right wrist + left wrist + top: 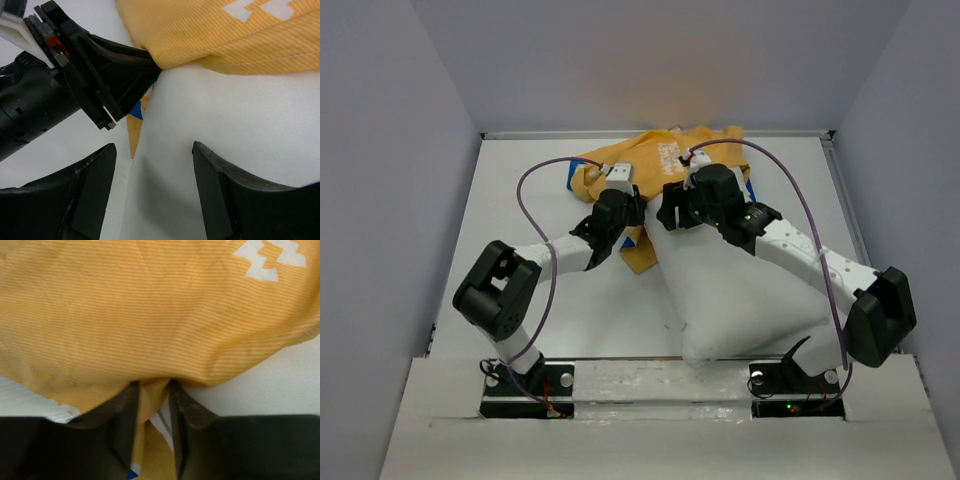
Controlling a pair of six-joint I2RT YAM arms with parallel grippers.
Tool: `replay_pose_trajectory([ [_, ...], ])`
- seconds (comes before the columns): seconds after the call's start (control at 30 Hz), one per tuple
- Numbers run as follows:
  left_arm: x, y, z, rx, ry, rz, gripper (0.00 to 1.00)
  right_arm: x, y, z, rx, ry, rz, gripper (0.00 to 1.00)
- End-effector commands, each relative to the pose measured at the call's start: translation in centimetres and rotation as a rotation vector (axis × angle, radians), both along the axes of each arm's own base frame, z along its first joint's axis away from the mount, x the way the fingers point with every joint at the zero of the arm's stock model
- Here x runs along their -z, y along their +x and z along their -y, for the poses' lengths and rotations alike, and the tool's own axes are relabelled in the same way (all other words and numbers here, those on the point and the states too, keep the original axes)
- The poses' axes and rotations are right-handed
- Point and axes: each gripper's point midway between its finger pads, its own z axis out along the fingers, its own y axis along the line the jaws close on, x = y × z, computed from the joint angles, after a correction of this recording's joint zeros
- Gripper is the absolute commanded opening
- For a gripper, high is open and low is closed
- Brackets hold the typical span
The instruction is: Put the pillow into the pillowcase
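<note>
The yellow-orange pillowcase lies crumpled at the back middle of the table, with white lettering showing. The white pillow lies in front of it, stretching to the near right, and its far end meets the pillowcase's edge. My left gripper is shut on a fold of the pillowcase, with yellow cloth pinched between its fingers. My right gripper is open and empty, hovering over the pillow's far left edge just short of the pillowcase. The left gripper shows close by in the right wrist view.
Grey walls enclose the white table on the left, back and right. Purple cables loop above both arms. A yellow-and-blue corner of the pillowcase sticks out beside the pillow's left edge.
</note>
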Motion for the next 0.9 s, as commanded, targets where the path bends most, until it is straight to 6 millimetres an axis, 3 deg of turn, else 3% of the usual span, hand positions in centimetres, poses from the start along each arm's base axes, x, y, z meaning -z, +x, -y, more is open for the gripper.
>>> replay_pose_trajectory([
  [0.0,-3.7,1.4,0.0,-0.027,-0.037,0.102,0.21,-1.3,0.9,-0.8,0.022,-0.062,0.061,0.70],
  [0.13,-4.4,0.6,-0.8,-0.040,-0.053,0.106,0.01,-0.2,2.1,0.1,0.095,-0.194,0.066,0.83],
  [0.23,-5.8,-0.2,-1.1,-0.037,-0.092,0.122,0.00,0.5,3.2,0.7,0.134,-0.259,0.075,0.89],
  [0.5,-8.4,-3.0,-0.4,0.062,-0.195,0.133,0.00,6.3,5.0,-0.2,0.161,-0.364,-0.022,0.96],
  [0.57,-8.5,-3.5,0.0,0.088,-0.219,0.120,0.00,6.9,5.8,-0.1,0.195,-0.380,-0.018,0.88],
  [0.7,-9.6,-5.6,1.9,0.219,-0.304,0.098,0.00,6.9,7.9,-1.0,0.268,-0.334,0.017,0.44],
  [0.73,-9.6,-5.9,2.1,0.239,-0.318,0.090,0.00,6.3,8.7,-1.1,0.293,-0.298,0.034,0.13],
  [0.77,-9.7,-6.3,2.4,0.260,-0.331,0.087,0.00,6.0,8.9,-1.5,0.317,-0.251,0.034,0.00],
  [0.8,-10.0,-6.9,2.8,0.293,-0.349,0.080,0.00,5.3,9.1,-1.9,0.324,-0.206,0.051,0.00],
  [0.87,-10.2,-7.5,3.0,0.322,-0.360,0.071,0.00,2.0,9.1,-2.2,0.345,-0.014,0.127,0.00],
])
